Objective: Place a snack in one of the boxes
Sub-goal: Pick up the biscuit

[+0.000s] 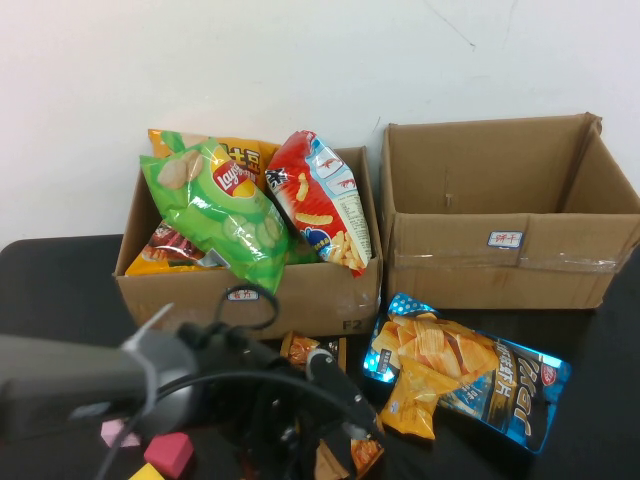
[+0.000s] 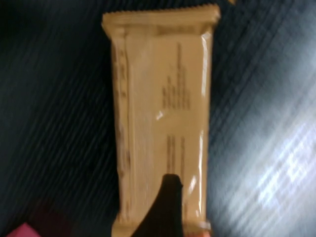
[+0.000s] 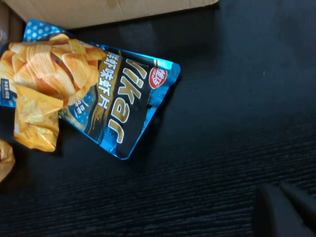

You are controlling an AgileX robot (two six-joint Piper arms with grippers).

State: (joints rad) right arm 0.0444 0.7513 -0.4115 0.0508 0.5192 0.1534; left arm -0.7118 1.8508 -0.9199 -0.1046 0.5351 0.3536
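Your left pincer (image 1: 335, 400) hovers over the tan foil-wrapped snack bar (image 2: 160, 123) on the black bench (image 3: 237, 98); I cannot tell its opening. Your right pincer (image 3: 286, 207) sits with jaws together, empty, over bare bench.

Even bright light in high view; white wall (image 1: 300, 60) evenly lit, black table (image 1: 60, 270) dark, little detail. Left arm (image 1: 90, 385) close to lens, soft and blurred, left gripper (image 1: 345, 415) blurred among snacks. Left wrist view: tan wrapped bar (image 2: 160, 123) out of focus, print unreadable; pale glare streaks on table beside it. Right wrist view sharper: glare on blue chip bag (image 3: 113, 98); right gripper (image 3: 289, 210) dark, blurred at corner.
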